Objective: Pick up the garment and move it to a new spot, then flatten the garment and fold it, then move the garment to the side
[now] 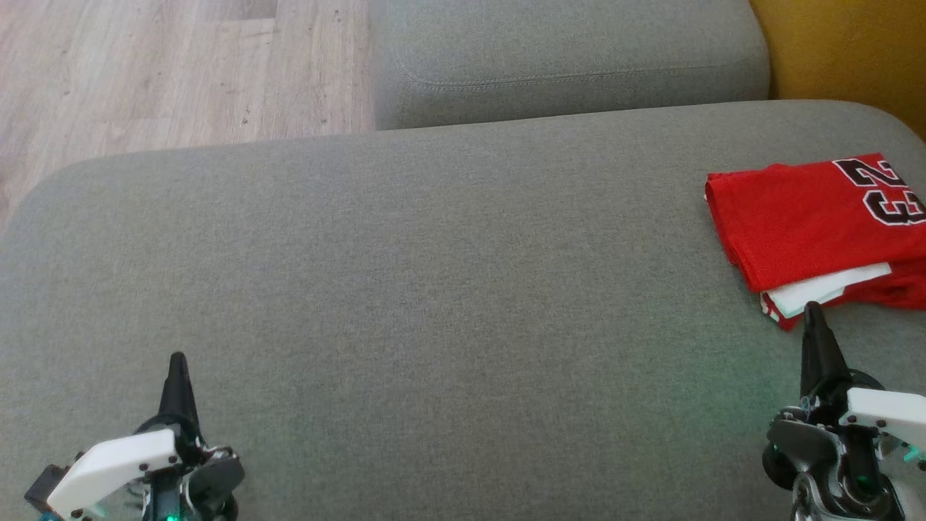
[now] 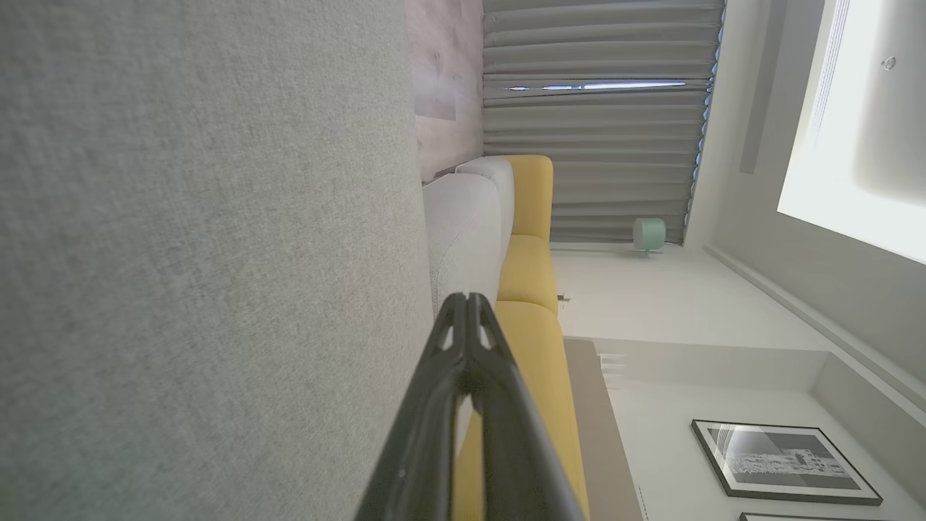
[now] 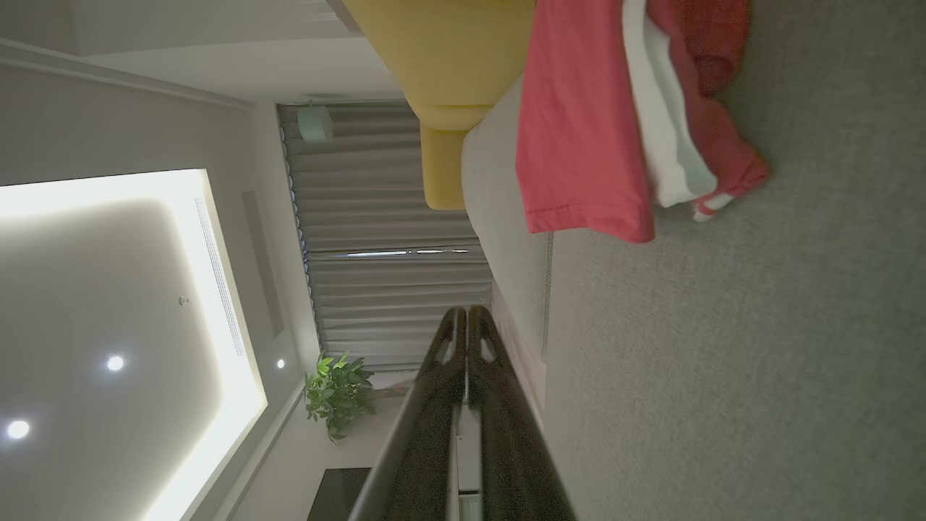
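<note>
Below, grey sofa [image 1: 434, 253], garment [image 1: 796, 217], wooden floor [image 1: 145, 65].

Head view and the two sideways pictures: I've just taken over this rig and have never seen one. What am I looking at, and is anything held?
The head view looks down from the robot's head at a grey sofa seat. The dark spikes at its bottom corners are the left gripper and right gripper, each two long fingers pressed together: both shut, holding nothing. The other two pictures come from wrist cameras looking along those fingers, so the room appears tipped sideways. The red jersey, folded and numbered 23, lies on the seat's right side, ahead of the right gripper and apart from it.
</note>
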`<state>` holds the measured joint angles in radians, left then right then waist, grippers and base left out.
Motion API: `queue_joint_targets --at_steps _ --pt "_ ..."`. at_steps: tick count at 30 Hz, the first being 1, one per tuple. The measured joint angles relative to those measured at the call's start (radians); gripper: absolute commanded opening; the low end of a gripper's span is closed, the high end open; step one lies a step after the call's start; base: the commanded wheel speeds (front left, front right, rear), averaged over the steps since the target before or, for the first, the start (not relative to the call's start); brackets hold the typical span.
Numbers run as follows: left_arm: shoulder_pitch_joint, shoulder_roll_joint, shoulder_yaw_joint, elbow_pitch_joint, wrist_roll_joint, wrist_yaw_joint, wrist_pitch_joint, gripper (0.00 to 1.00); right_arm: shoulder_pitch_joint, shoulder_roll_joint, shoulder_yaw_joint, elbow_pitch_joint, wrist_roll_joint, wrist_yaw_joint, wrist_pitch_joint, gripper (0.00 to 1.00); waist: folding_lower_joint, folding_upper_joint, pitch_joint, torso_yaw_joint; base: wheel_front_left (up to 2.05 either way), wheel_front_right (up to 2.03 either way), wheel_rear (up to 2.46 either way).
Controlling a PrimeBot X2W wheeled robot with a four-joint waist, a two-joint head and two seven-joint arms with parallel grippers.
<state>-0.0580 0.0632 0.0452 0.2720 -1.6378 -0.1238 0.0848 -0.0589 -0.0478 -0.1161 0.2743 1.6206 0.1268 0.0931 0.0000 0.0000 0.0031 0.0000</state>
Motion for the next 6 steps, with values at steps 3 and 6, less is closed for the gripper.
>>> queue_joint_targets --at_steps 3,6 --pt "0.000 -0.001 0.004 0.000 0.001 0.000 0.002 0.00 0.000 0.000 -0.001 0.000 0.000 0.000 0.001 0.00 0.0000 0.0000 0.000 0.000 0.00 0.00 0.00" --pt "0.000 -0.002 0.009 0.000 0.001 0.000 0.002 0.00 0.000 0.000 -0.001 0.000 0.000 0.000 0.005 0.00 0.0000 0.0000 0.000 0.000 0.00 0.00 0.00"
